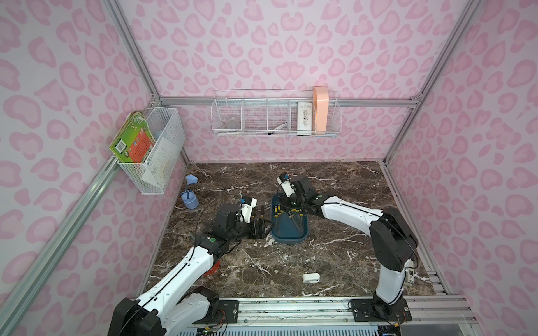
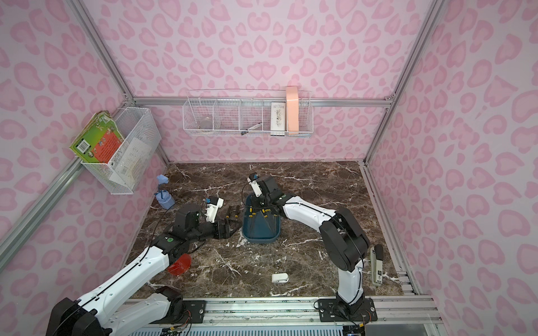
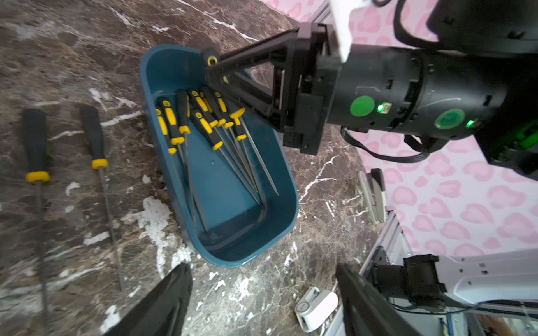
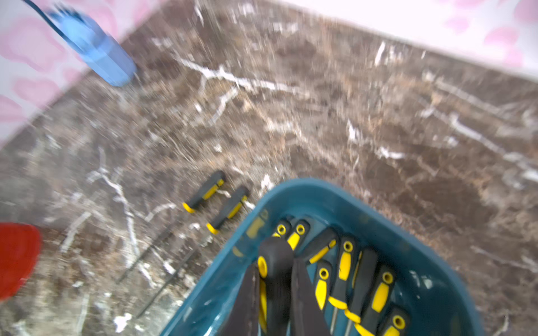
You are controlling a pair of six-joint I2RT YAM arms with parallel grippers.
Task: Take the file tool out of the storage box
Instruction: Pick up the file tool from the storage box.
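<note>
The storage box (image 1: 288, 239), a dark teal tub, sits mid-table and shows in both top views and both wrist views (image 3: 227, 221) (image 4: 305, 192). Several file tools with black-and-yellow handles lie inside it (image 3: 203, 125). My right gripper (image 4: 275, 267) reaches into the box's far end and is shut on the handle of one file tool (image 4: 275, 253), whose ringed butt end sticks out past the fingers (image 3: 212, 59). Two more files (image 3: 93, 136) (image 3: 35, 145) lie side by side on the table left of the box. My left gripper (image 3: 262, 305) hovers open and empty beside the box's left wall (image 1: 262, 228).
A red cup (image 2: 179, 264) lies under the left forearm. A small white device (image 1: 310, 277) sits near the front, a stapler (image 2: 377, 264) by the right rail, and a blue bottle (image 1: 189, 199) at the back left. White wire baskets (image 1: 276, 116) (image 1: 157, 151) hang on the walls.
</note>
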